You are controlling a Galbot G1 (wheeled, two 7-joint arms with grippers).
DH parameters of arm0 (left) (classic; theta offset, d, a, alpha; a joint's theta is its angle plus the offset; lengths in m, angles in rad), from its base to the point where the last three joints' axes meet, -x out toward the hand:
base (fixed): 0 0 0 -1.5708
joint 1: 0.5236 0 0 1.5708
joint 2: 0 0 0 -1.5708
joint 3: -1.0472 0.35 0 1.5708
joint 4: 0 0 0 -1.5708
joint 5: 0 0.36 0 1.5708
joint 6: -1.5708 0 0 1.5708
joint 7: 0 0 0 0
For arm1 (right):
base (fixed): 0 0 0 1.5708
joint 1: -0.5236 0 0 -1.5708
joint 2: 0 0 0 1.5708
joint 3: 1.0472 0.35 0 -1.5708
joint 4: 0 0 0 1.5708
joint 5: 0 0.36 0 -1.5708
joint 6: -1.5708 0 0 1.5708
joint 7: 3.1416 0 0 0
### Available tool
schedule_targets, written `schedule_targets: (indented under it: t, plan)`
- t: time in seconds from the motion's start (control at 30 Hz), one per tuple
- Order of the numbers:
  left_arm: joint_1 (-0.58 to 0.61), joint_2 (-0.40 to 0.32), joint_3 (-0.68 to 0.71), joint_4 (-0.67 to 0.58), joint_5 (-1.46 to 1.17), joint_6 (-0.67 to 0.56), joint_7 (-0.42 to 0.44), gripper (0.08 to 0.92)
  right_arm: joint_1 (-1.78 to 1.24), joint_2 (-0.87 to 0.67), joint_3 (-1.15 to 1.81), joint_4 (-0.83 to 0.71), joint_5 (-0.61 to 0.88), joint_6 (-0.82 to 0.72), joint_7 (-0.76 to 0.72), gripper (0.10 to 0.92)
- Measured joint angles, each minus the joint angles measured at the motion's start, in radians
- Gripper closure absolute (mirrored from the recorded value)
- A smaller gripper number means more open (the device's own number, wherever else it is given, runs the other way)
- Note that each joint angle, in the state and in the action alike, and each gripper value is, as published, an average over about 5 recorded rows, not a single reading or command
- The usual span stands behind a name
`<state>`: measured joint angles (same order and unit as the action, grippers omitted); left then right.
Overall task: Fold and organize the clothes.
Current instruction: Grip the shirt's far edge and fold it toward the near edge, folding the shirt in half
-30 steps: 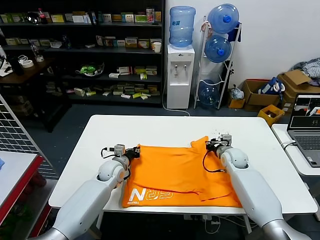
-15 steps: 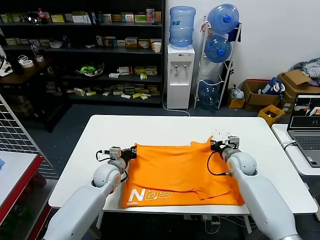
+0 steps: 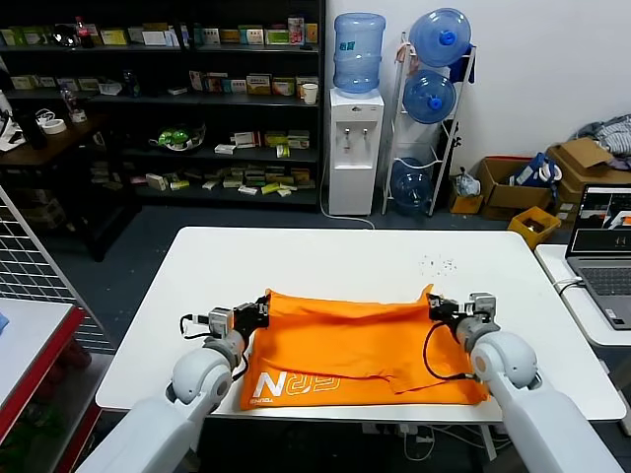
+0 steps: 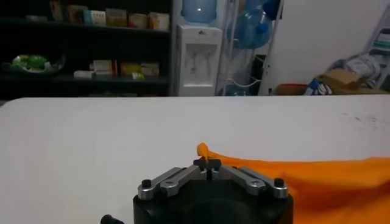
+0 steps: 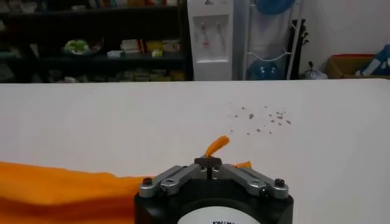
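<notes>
The left arm reaches in from the near-left corner of the head view, its lower part cut off by the frame edge. The left end effector [image 3: 258, 307] sits at the far-left corner of the orange T-shirt [image 3: 355, 345], its fingers pinched together on a small peak of orange cloth. In the left wrist view the same end effector [image 4: 208, 168] shows its two fingers meeting with a curl of fabric standing up between the tips; how much cloth lies inside the grip is hidden by the fingers themselves.

The T-shirt lies folded on the white worktop [image 3: 325, 258], toward its near edge, with its far edge stretched fairly straight between the two end effectors. White block lettering shows at its near-left corner, though the small print under it is too fine to read. A fold line runs across the near half, and what lies beneath the top layer cannot be seen.

The right end effector [image 3: 436, 305] holds the far-right corner, closed on a raised point of cloth. The right wrist view shows it [image 5: 209, 165] with fingers together and an orange tip poking up beyond them. A scatter of small dark specks [image 3: 439, 263] marks the worktop just beyond. The right forearm leaves the frame at the near-right corner.
</notes>
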<state>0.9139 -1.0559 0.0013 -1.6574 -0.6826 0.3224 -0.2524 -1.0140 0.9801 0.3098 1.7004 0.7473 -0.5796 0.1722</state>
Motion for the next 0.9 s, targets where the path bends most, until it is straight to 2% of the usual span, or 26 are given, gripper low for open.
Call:
schedule_targets:
  t: [0.33, 0.77, 0.9]
  plan:
    - [0.137, 0.026, -0.045, -0.129, 0.069, -0.024, 0.002, 0.906, -0.122, -0.039, 0.044, 0.147, 0.028, -0.029, 0.041, 0.898]
    - [0.259, 0.037, -0.079, -0.205, 0.112, -0.035, -0.014, 0.906, -0.237, -0.052, 0.093, 0.247, 0.034, -0.046, 0.065, 0.898]
    - [0.285, 0.044, -0.088, -0.223, 0.123, -0.033, -0.018, 0.905, -0.267, -0.053, 0.107, 0.262, 0.026, -0.051, 0.067, 0.865]
